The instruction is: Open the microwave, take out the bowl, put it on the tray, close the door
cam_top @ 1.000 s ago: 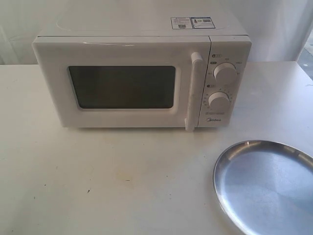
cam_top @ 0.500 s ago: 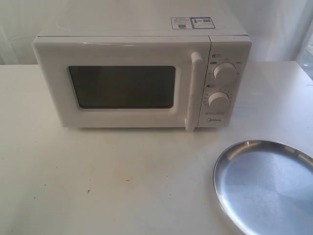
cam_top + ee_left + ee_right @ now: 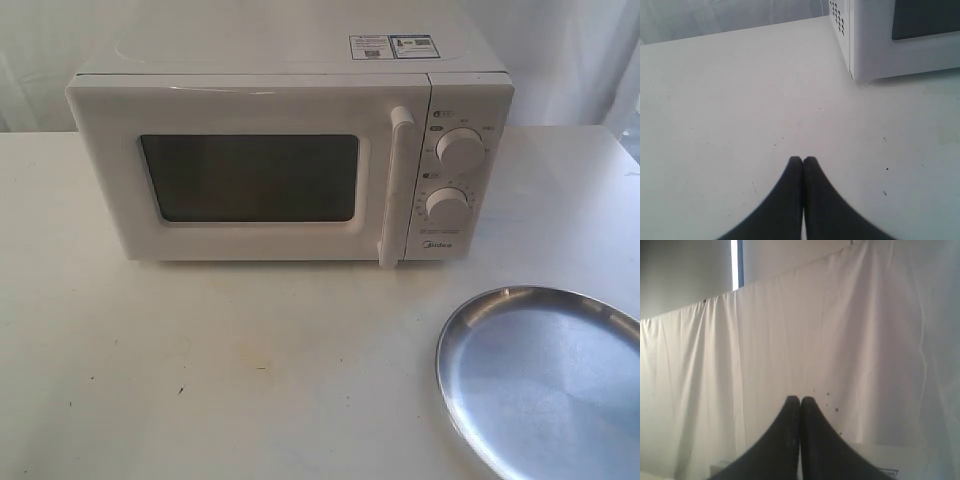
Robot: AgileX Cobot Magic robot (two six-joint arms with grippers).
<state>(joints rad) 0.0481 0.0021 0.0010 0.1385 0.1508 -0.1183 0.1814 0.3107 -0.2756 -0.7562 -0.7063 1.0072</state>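
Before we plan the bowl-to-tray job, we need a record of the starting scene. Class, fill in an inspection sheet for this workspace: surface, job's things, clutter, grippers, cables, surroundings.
Surface: white table, with a few small dark specks.
Job's things: microwave at the back, door shut; bowl not visible, the window is too dark to see inside; tray empty, at the exterior view's lower right, cut by the frame edge.
Clutter: nothing seen.
Grippers: left gripper shut, empty, over the table near the microwave's corner; right gripper shut, empty, facing a white curtain.
Cables: nothing seen.
Surroundings: white curtain behind the table.
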